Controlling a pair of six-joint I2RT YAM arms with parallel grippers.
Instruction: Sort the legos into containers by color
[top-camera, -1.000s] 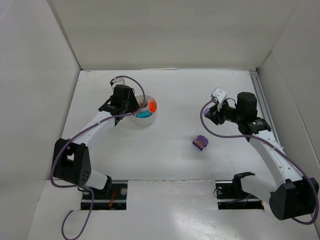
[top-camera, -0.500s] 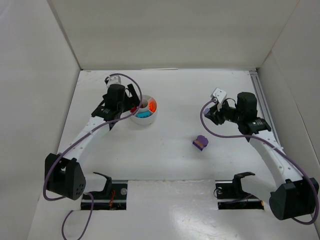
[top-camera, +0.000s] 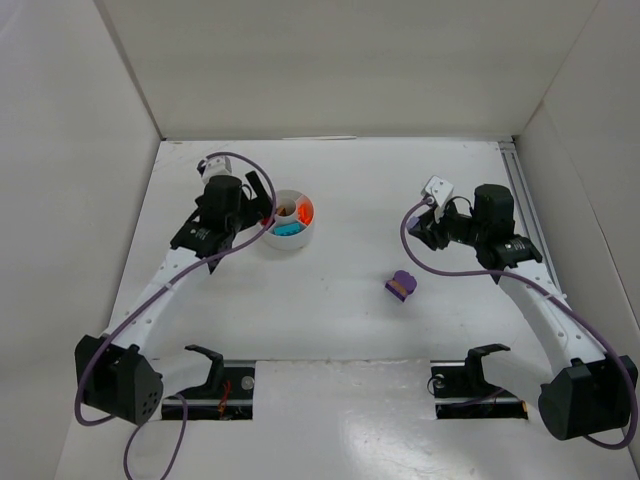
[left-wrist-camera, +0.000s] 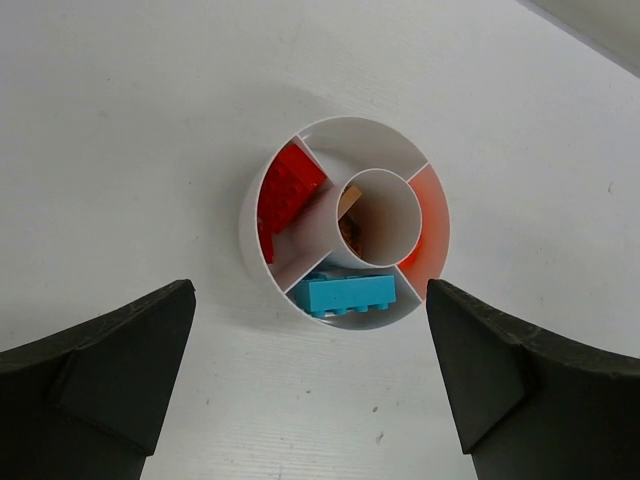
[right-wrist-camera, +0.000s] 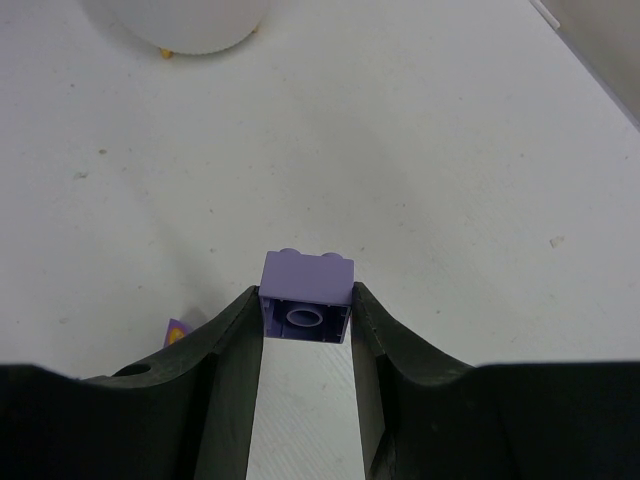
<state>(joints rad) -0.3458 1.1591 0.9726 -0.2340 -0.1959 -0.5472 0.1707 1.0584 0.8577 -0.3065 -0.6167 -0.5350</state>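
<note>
The round white dish holds a red brick, a teal brick, an orange piece and a tan piece in the middle cup. My left gripper hangs open just left of the dish, with nothing between its fingers. Over the right half of the table, my right gripper is shut on a lilac brick. A purple brick with a tan piece lies on the table between the arms.
White walls enclose the table on three sides. A metal rail runs along the right edge. The arm bases and two black brackets sit at the near edge. The dish's side shows at the top of the right wrist view.
My left gripper has opened wide and risen. The right arm and its lilac brick have not moved.
</note>
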